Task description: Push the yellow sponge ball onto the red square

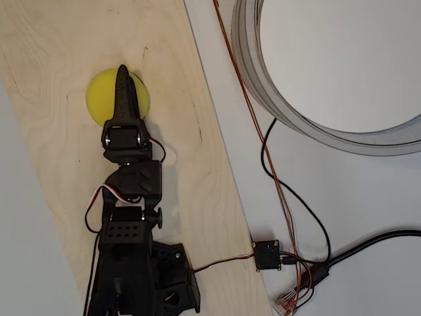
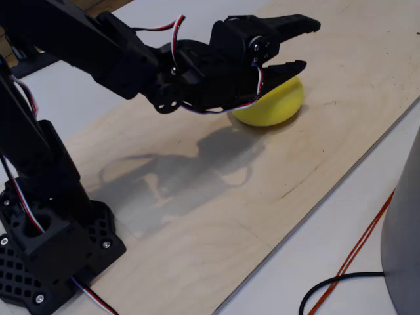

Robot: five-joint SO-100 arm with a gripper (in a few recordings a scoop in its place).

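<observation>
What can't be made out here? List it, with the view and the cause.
- The red square: unclear where it lies; the yellow sponge ball and arm may cover it.
- Ball's middle, overhead view: hidden by the hand.
- Contact between hand and ball, fixed view: cannot tell.
- Grey ring: cut off by picture edges.

This is looking like a lab or maker's bench — a bare plywood board [image 1: 197, 164] is lying across a white table [image 1: 368, 197], with loose red and black wires [image 1: 289, 197] trailing past the board's right edge to a small exposed circuit board [image 1: 267, 255]. A black 3D-printed arm base [image 2: 52, 256] is sitting on the plywood — hobby-robotics kit, not household furnishing.
</observation>
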